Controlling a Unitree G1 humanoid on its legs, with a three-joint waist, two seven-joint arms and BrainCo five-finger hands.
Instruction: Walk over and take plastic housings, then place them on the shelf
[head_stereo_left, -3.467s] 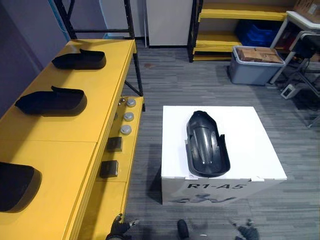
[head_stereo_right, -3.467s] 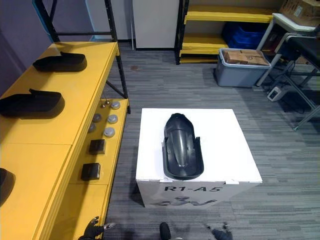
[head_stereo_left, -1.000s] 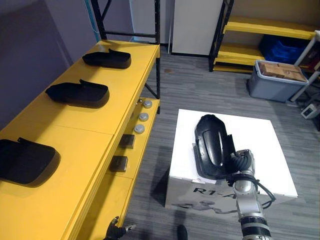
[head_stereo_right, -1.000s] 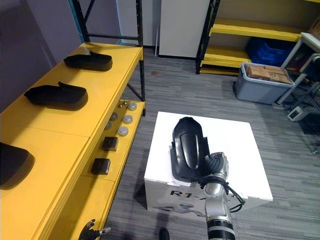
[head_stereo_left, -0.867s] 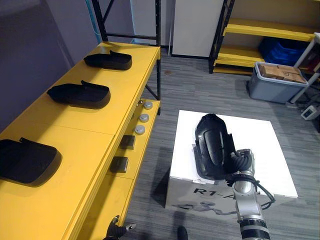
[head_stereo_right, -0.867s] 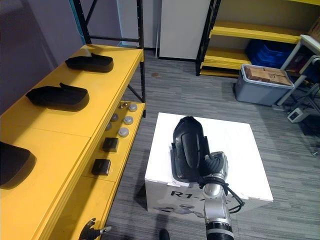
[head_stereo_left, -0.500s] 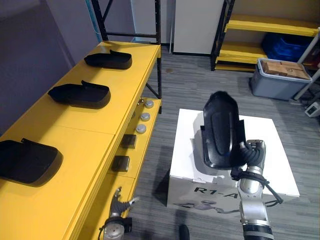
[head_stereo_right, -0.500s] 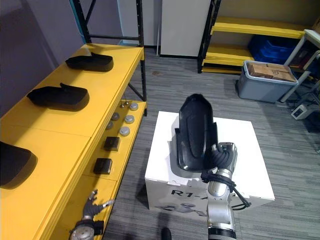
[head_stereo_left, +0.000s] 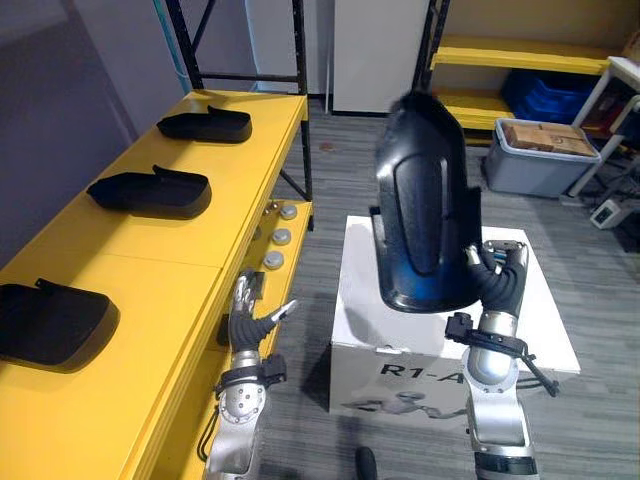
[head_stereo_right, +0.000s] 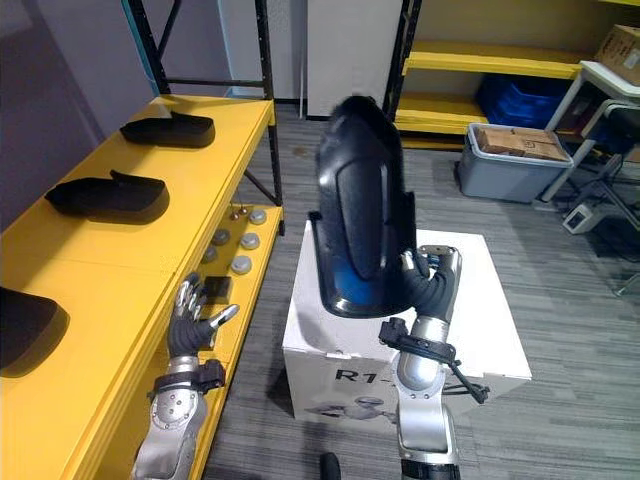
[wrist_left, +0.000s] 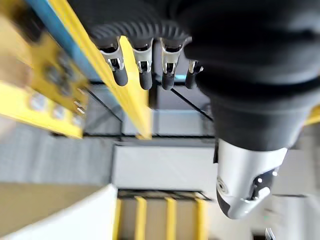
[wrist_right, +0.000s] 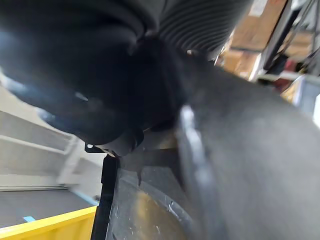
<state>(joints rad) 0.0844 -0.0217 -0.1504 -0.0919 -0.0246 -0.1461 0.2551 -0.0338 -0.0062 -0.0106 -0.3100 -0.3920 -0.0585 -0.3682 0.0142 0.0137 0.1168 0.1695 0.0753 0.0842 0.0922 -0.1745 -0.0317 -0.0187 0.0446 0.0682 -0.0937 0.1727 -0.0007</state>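
**While the right hand (head_stereo_left: 497, 285) grips it, the plastic housing (head_stereo_left: 425, 200) hangs above the white box (head_stereo_left: 540, 335)**

Grip's on the bottom rim, housing upright in the air. Left hand (head_stereo_left: 248, 322) is loose and open, empty, beside the yellow shelf (head_stereo_left: 140, 260) with three more housings (head_stereo_left: 150, 190) on it.

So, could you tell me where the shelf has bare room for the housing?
For the held housing: bare patches between the middle housing and near housing, and nearer than the near one. The lower ledge is crowded with small parts.
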